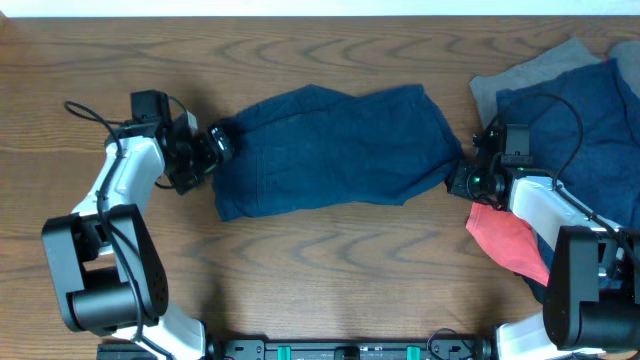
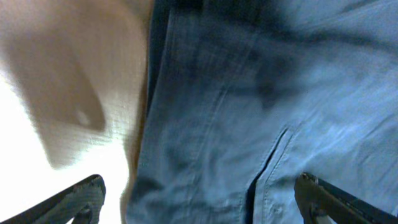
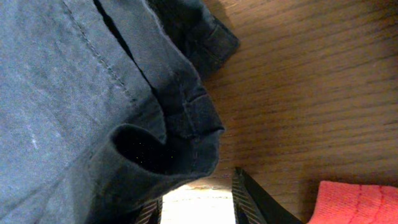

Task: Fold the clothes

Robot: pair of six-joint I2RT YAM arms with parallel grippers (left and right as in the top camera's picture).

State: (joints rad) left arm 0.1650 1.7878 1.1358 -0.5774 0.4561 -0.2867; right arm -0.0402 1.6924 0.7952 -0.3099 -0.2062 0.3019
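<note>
Here, left gripper [image 1: 222, 142] gaping over the navy shorts [image 1: 330, 150], right gripper [image 1: 462, 178] parted, empty, at their hem: you'd best pinch both ends level.

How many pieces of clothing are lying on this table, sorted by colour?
Navy blue: 2, the shorts in the middle and a blue garment at the right
Grey: 1, a grey garment
Red: 1, a red garment
Total: 4 that can be told apart

left arm [image 1: 118, 185]: white shell, black joints | left cable [image 1: 90, 112]: black, looping | right arm [image 1: 540, 200]: white shell | right cable [image 1: 565, 115]: black | right gripper [image 3: 199, 208]: black ribbed fingers [image 3: 258, 199]
</note>
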